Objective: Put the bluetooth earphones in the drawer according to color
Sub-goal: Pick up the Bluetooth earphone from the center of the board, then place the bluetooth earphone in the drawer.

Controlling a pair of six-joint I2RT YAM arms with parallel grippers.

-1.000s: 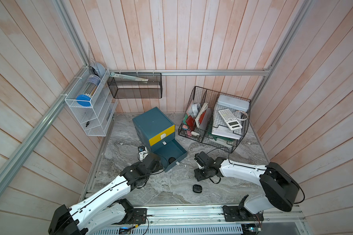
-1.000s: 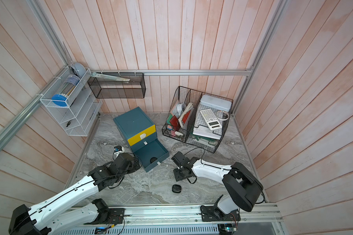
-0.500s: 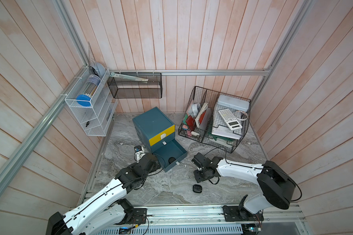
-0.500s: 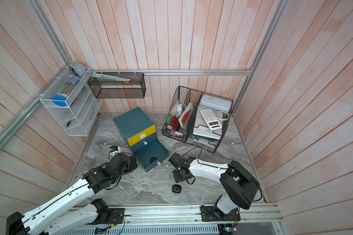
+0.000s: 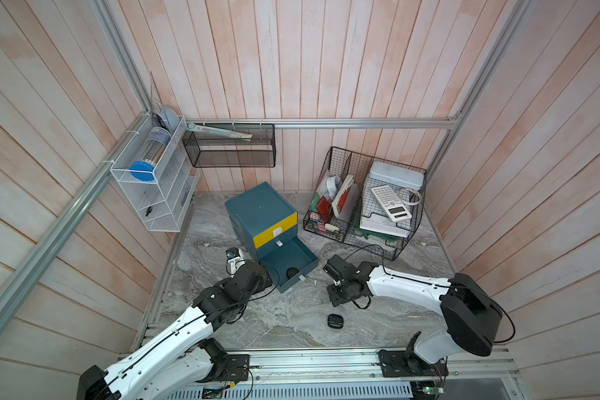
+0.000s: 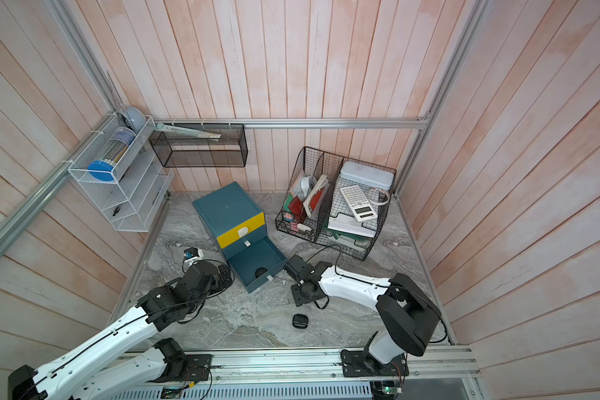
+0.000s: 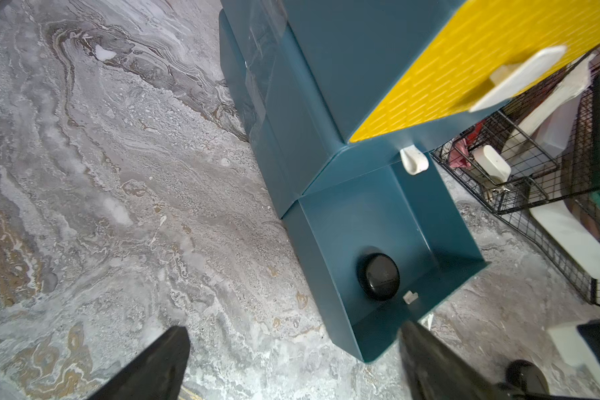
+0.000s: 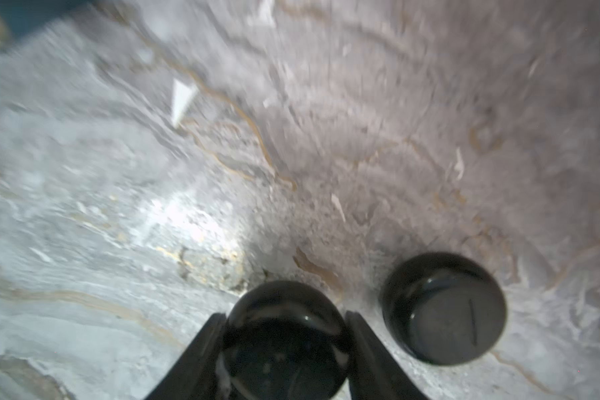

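Four glossy black pebble-round earphone cases: one case (image 7: 378, 277) lies in the pulled-out bottom drawer (image 7: 440, 221) of the boxy teal plastic chest (image 5: 257, 207), two more cases rest on the veined marble tabletop (image 8: 118, 207), and a fourth case (image 8: 284, 346) is pinched by the right gripper (image 8: 284, 315). Left gripper (image 7: 293, 327) hangs spread wide, empty.

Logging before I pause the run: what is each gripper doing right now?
Left gripper: open, holding nothing.
Right gripper: closed on a small rounded black plastic earphone case.
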